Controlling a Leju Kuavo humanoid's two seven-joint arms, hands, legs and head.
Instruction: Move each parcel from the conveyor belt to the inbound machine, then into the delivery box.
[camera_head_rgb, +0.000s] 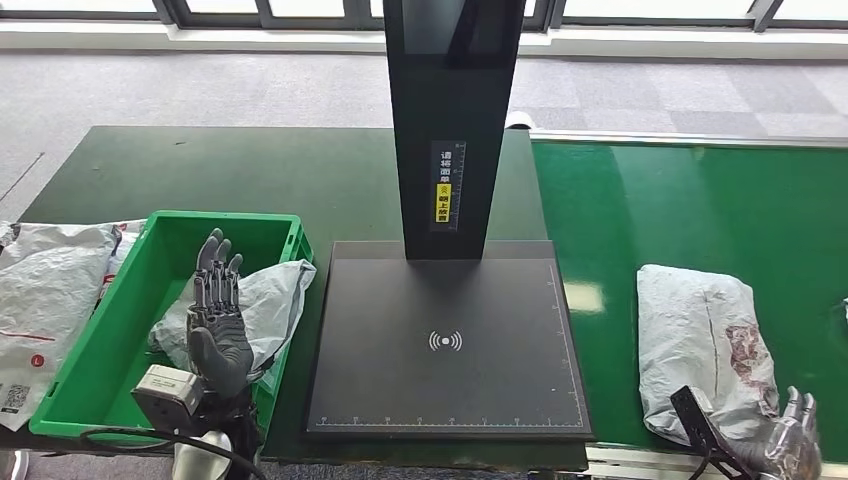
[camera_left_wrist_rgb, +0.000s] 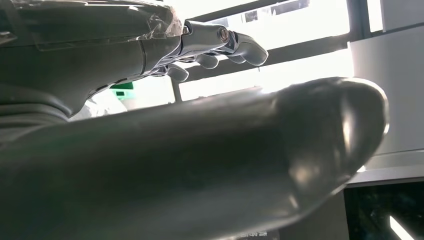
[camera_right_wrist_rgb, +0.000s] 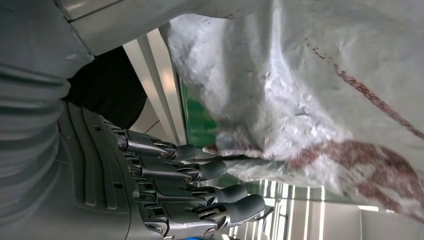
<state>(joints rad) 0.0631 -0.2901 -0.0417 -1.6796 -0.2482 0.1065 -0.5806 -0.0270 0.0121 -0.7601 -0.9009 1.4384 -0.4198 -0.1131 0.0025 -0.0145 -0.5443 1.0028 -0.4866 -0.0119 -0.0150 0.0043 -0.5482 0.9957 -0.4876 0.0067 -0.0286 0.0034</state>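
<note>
A grey plastic parcel (camera_head_rgb: 705, 335) with a dark red smear lies flat on the green conveyor belt (camera_head_rgb: 690, 200) at the right. My right hand (camera_head_rgb: 790, 440) is at its near end, fingers (camera_right_wrist_rgb: 200, 170) stretched out at the parcel's (camera_right_wrist_rgb: 325, 100) edge and not closed around it. The black inbound machine's platform (camera_head_rgb: 445, 345) sits in the middle with nothing on it. In the green delivery box (camera_head_rgb: 100, 340) at the left lies another grey parcel (camera_head_rgb: 275, 295). My left hand (camera_head_rgb: 217, 320) is raised over the box, open, fingers (camera_left_wrist_rgb: 235, 45) pointing up.
The machine's tall black column (camera_head_rgb: 450, 120) rises behind the platform. More grey parcels (camera_head_rgb: 45, 290) lie on the dark table left of the box. Windows run along the far wall.
</note>
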